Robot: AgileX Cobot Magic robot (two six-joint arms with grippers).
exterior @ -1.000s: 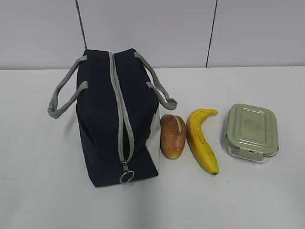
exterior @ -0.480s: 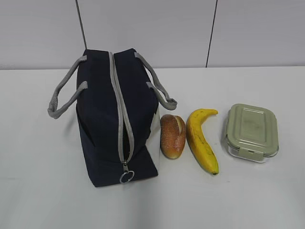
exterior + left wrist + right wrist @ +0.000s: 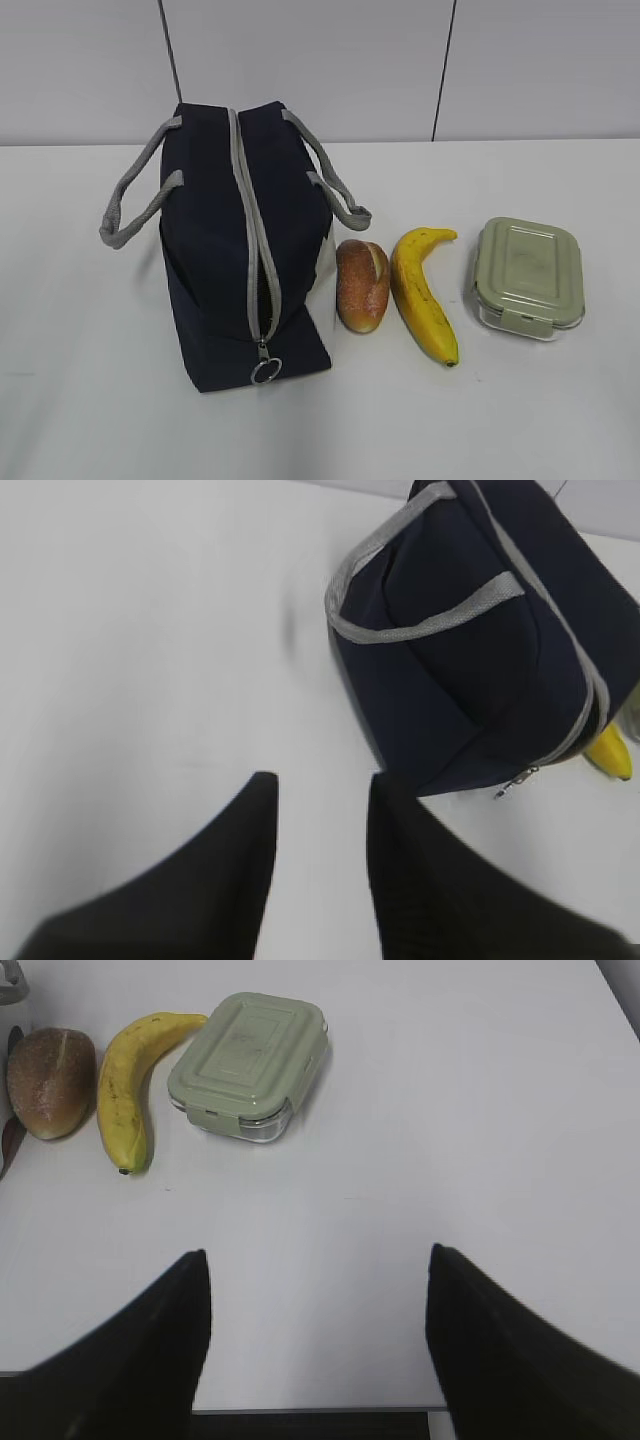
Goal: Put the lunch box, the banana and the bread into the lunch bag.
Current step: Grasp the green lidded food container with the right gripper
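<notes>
The navy lunch bag (image 3: 240,250) stands on the white table, its grey zipper open with the ring pull (image 3: 266,371) at the near end. To its right lie the bread (image 3: 362,284), the banana (image 3: 422,293) and the lunch box (image 3: 528,274) with its sage-green lid. No gripper shows in the exterior view. My left gripper (image 3: 322,785) is open and empty over bare table, near the bag (image 3: 480,650). My right gripper (image 3: 318,1258) is open wide and empty, near the table's front edge, short of the lunch box (image 3: 250,1060), banana (image 3: 128,1080) and bread (image 3: 50,1080).
The bag's two grey handles (image 3: 135,200) hang out to its sides. The white table (image 3: 500,420) ends at a grey panelled wall behind. The table's front edge (image 3: 320,1408) shows under my right gripper.
</notes>
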